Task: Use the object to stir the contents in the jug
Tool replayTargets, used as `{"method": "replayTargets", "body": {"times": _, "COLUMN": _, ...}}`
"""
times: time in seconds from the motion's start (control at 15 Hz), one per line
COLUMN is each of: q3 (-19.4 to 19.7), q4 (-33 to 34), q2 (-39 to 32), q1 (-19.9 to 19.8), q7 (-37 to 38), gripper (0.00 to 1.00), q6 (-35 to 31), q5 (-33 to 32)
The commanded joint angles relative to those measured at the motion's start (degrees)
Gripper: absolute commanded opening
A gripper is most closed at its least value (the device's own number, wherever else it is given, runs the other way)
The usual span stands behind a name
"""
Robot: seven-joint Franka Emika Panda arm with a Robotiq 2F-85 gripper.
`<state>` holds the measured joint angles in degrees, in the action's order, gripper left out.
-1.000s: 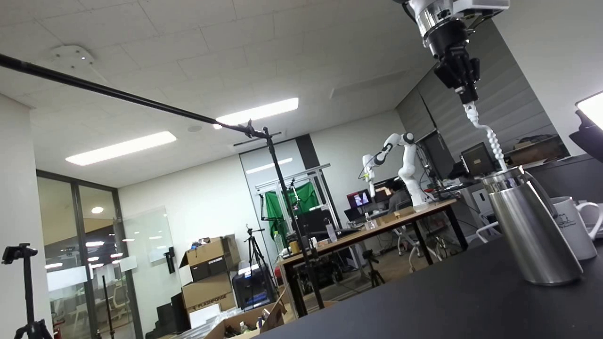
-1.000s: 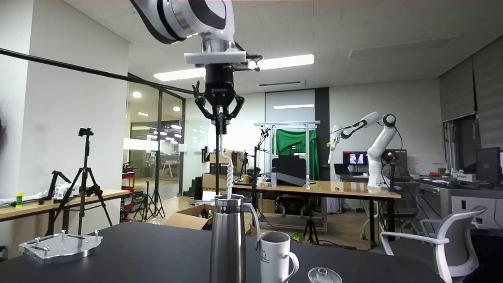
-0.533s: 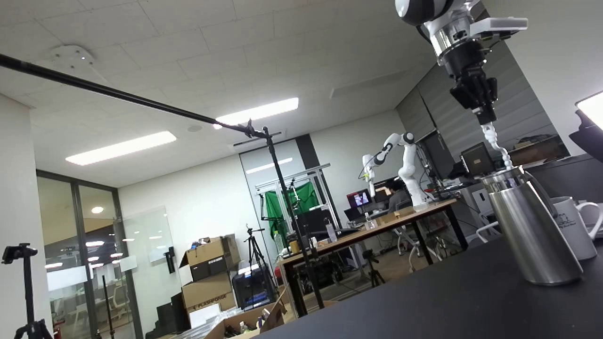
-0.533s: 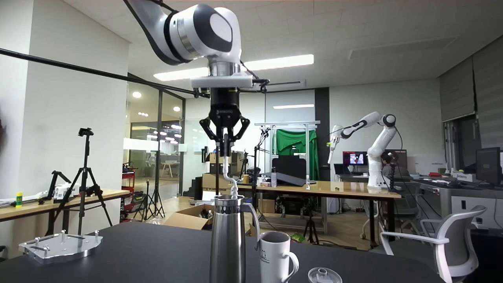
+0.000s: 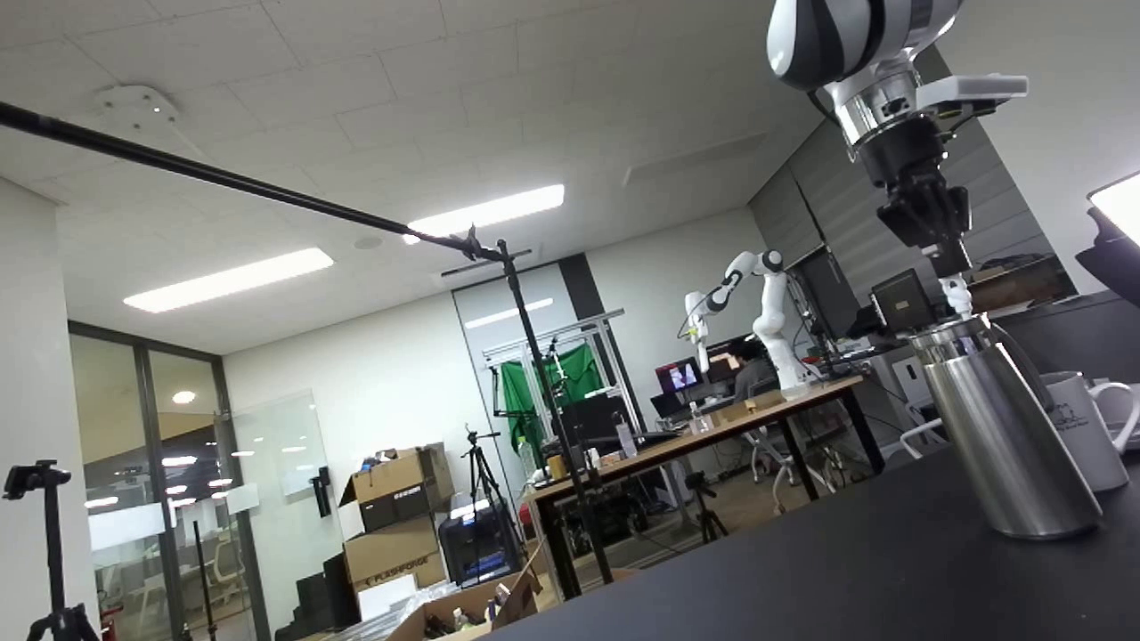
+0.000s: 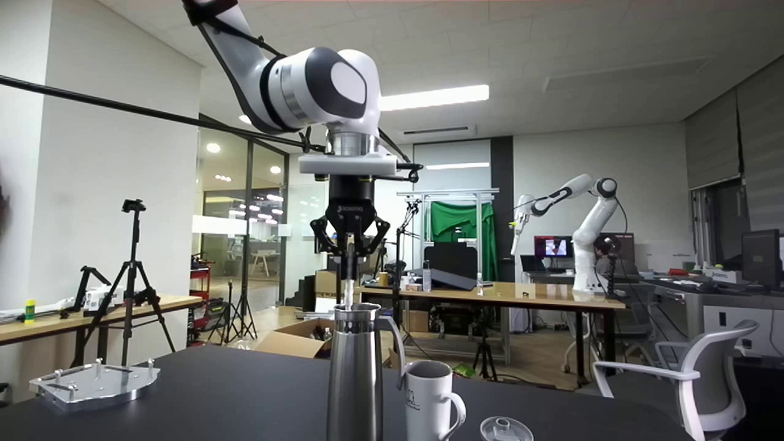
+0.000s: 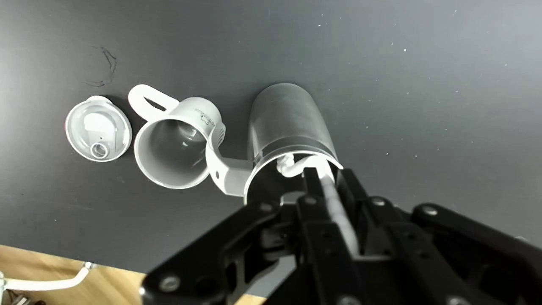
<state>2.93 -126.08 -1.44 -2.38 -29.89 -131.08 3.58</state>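
Note:
The stainless-steel jug stands upright on the black table in both exterior views and the wrist view. My gripper, also in the wrist view, points down just above the jug's rim. It is shut on the object, a thin white twisted stick. Only a short white length of the object shows between fingertips and rim in both exterior views. Its bent lower part is inside the jug, and its tip is hidden. The jug's contents are not visible.
A white mug stands beside the jug on its handle side, close to the handle. A clear lid lies past the mug. A metal plate with posts sits at the table's far left in an exterior view. The black table carries these.
My gripper has come down towards the jug, with the object held throughout. Much more of the object is now inside the jug. The jug and mug have not moved.

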Motion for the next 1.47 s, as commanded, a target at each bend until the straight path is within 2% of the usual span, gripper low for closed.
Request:
{"method": "replayTargets", "body": {"times": 0.0, "q3": -0.15, "q4": 0.37, "q2": 1.18, "q1": -0.37, "q7": -0.39, "gripper": 0.04, "q6": 1.51, "q5": 0.68}}
{"method": "replayTargets", "body": {"times": 0.33, "q3": -0.29, "q4": 1.55, "q2": 5.65, "q1": 0.11, "q7": 0.46, "gripper": 0.04, "q6": 2.69, "q5": -0.62}}
{"method": "replayTargets", "body": {"times": 0.87, "q3": 0.23, "q4": 4.53, "q2": 12.62, "q1": 1.41, "q7": 0.89, "gripper": 0.04, "q6": 8.72, "q5": -1.49}}
{"method": "replayTargets", "body": {"times": 1.4, "q3": 1.38, "q4": 1.19, "q2": 5.29, "q1": 1.01, "q7": -1.21, "gripper": 0.04, "q6": 3.45, "q5": 1.3}}
